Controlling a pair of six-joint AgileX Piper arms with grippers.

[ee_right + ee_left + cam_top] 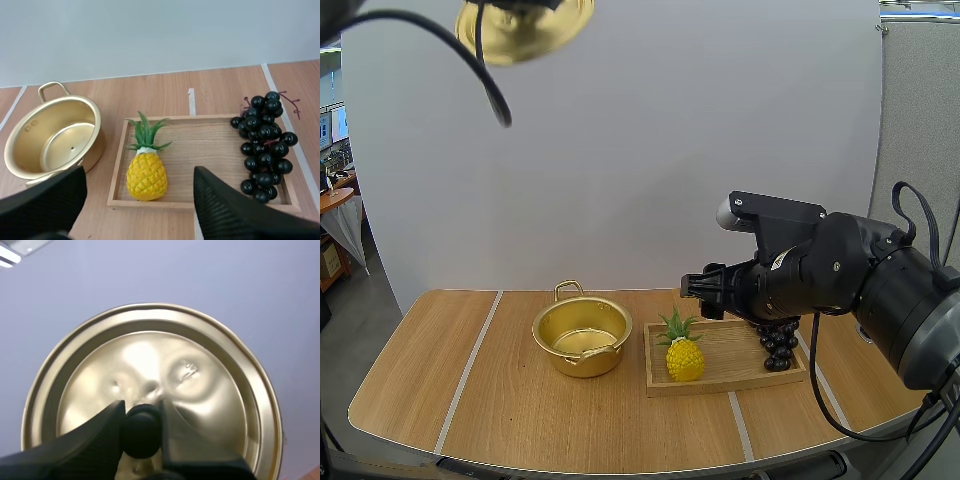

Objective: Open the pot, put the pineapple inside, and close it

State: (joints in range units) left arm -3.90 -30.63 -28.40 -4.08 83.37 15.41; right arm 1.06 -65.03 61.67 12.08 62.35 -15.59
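You see a wooden table crossed by pale stripes. Behind the table stands a plain white screen. Right of the table is a grey partition; left of it, a desk and grey floor.

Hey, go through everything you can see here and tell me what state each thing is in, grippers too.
pot: open, empty, upright on the table
lid: off the pot, held up high by its knob
pineapple: lying on the wooden tray
grapes: lying on the tray, apart from the pineapple
left gripper: shut on the lid's knob
right gripper: open, above the tray, holding nothing
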